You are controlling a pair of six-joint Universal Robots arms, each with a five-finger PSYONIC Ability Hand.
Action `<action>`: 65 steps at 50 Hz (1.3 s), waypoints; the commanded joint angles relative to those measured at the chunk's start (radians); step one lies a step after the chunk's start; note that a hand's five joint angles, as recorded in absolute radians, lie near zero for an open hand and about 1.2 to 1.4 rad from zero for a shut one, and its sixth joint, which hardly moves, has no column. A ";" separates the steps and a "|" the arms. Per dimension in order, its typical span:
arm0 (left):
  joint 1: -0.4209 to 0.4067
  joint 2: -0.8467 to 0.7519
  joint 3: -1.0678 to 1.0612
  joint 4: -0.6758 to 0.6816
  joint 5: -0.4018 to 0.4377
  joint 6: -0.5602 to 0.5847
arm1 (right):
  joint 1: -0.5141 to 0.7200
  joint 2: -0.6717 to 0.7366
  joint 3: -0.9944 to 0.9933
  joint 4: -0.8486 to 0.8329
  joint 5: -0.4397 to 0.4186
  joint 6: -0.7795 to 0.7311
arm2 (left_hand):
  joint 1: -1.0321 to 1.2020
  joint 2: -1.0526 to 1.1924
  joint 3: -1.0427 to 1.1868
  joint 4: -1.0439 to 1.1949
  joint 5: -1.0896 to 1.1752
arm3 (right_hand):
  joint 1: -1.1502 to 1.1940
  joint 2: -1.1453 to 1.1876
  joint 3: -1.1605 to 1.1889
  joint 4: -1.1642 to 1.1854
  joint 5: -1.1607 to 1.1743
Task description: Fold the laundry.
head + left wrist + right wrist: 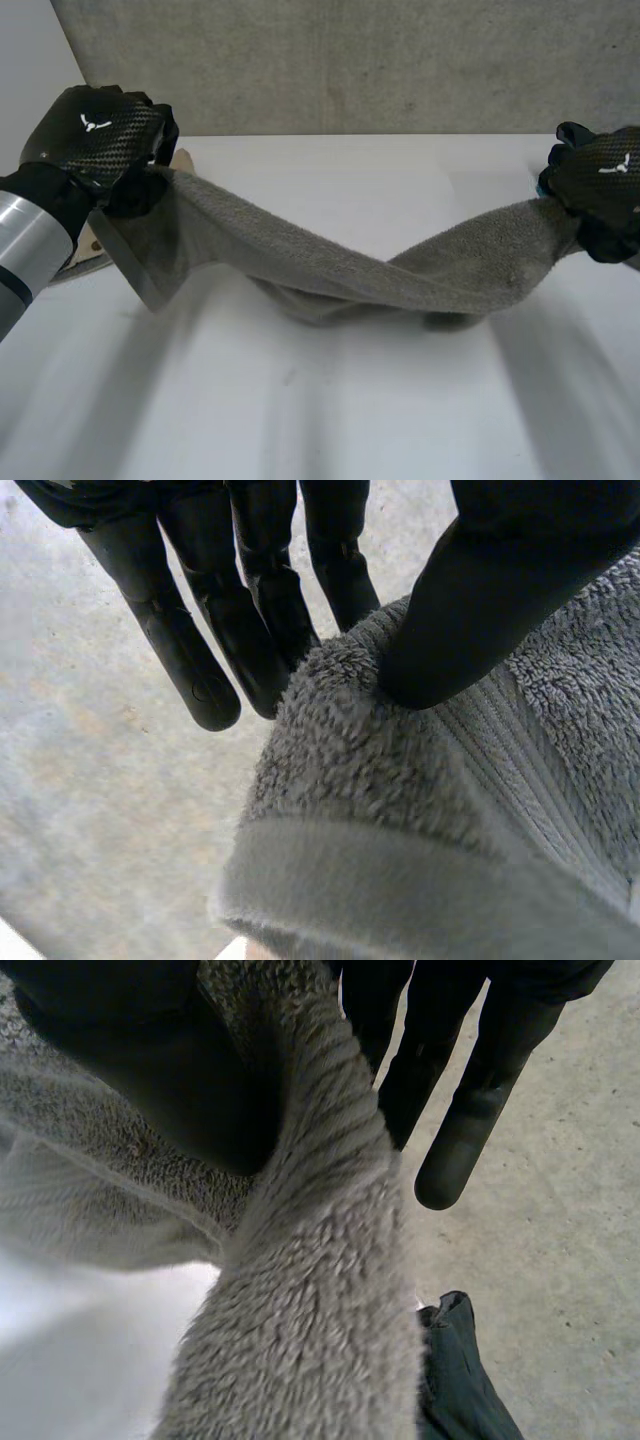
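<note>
In the head view a grey towel (pixel 330 270) hangs stretched between the two hands above the white table (pixel 350 410), and its middle sags but hangs clear of the tabletop. The left hand (pixel 95 135) grips one end of the towel, lifted clear of the table, with a loose flap hanging down below it. The right hand (pixel 600 180) grips the opposite end, also raised, and a grey concrete wall (pixel 350 60) stands behind the table. In the left wrist view the left hand (pixel 250 610) pinches the towel (pixel 400 810) near its hemmed edge. Its thumb presses down on the pile against straight fingers (pixel 190 650) that reach past the cloth in front of the concrete wall (pixel 90 820). In the right wrist view the right hand (pixel 150 1070) likewise pinches the towel (pixel 310 1310) between thumb and straight fingers (pixel 465 1120), at a bunched edge. A dark green cloth (pixel 455 1375) lies beside the towel, below the fingertips.
</note>
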 commanded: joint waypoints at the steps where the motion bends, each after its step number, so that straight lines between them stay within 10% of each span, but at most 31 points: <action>1: 0.001 -0.244 0.105 -0.038 0.015 -0.028 | 0.031 0.244 -0.140 0.044 0.012 0.009 | 0.249 0.200 0.207 0.200 0.240 | 0.284 0.218 0.208 0.199 0.216; 13: -0.019 -0.802 0.533 -0.029 -0.032 -0.020 | 0.147 0.718 -0.368 -0.129 0.219 0.078 | 0.249 0.200 0.207 0.200 0.240 | 0.284 0.218 0.208 0.199 0.216; 19: -0.039 -0.884 0.598 -0.024 -0.031 -0.008 | 0.166 0.756 -0.339 -0.249 0.249 0.094 | -0.730 -0.779 -0.772 -0.780 -0.739 | 0.284 0.218 0.208 0.199 0.216; 35: -0.095 -0.465 0.104 0.008 -0.032 0.150 | 0.166 0.741 -0.226 -0.286 0.243 0.150 | -0.643 -0.692 -0.685 -0.693 -0.652 | 0.284 0.218 0.208 0.199 0.216; 56: -0.103 -0.734 0.153 0.161 -0.121 0.523 | 0.186 0.741 -0.172 -0.313 0.243 0.148 | -0.590 -0.639 -0.632 -0.640 -0.599 | 0.284 0.218 0.208 0.199 0.216; 65: -0.105 -0.741 0.181 0.172 -0.129 0.524 | 0.186 0.740 -0.172 -0.317 0.244 0.147 | -0.024 -0.074 -0.066 -0.074 -0.033 | 0.284 0.218 0.208 0.199 0.216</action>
